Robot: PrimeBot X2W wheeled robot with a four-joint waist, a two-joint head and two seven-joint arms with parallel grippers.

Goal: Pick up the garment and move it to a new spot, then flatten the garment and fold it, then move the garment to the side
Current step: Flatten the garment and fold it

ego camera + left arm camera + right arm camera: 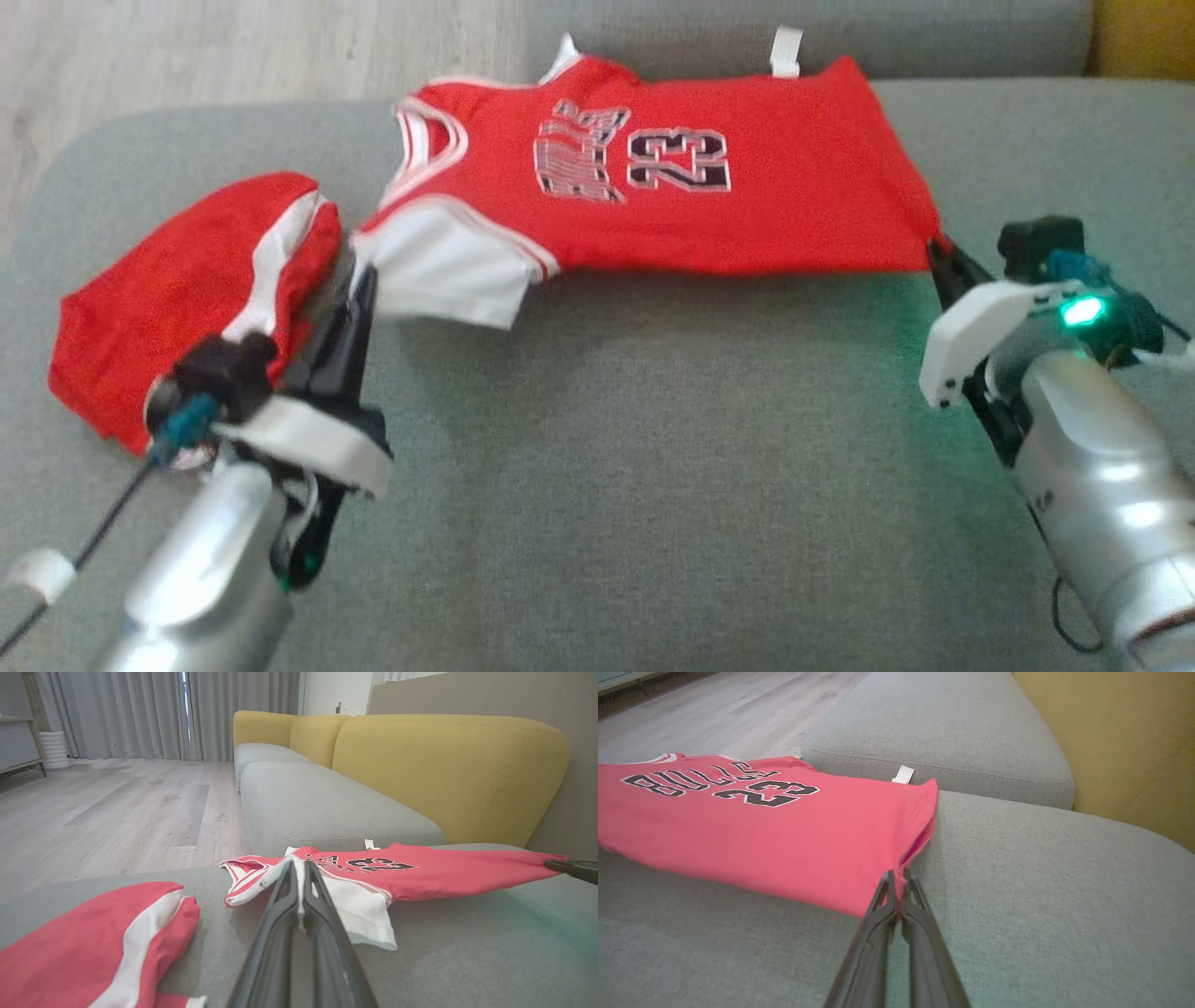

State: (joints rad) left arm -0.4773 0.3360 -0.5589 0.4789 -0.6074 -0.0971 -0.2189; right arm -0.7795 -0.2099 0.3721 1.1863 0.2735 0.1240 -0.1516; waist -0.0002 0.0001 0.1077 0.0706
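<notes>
Stretching across the sofa cushion (pixel 653 467), the jersey (pixel 775 215) has its sleeve clamped in the left end effector (pixel 359 268) and its hem in the right end effector (pixel 934 245).

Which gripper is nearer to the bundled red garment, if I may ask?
Left: the left gripper is beside the bundle, gripping the jersey sleeve; the right gripper holds its far hem.

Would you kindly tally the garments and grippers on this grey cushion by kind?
Jerseys: 1, the red jersey
Other garments: 1, the folded red-and-white garment
Grippers: 2, the left gripper and the right gripper, each shut on the red jersey
Total: 4
</notes>
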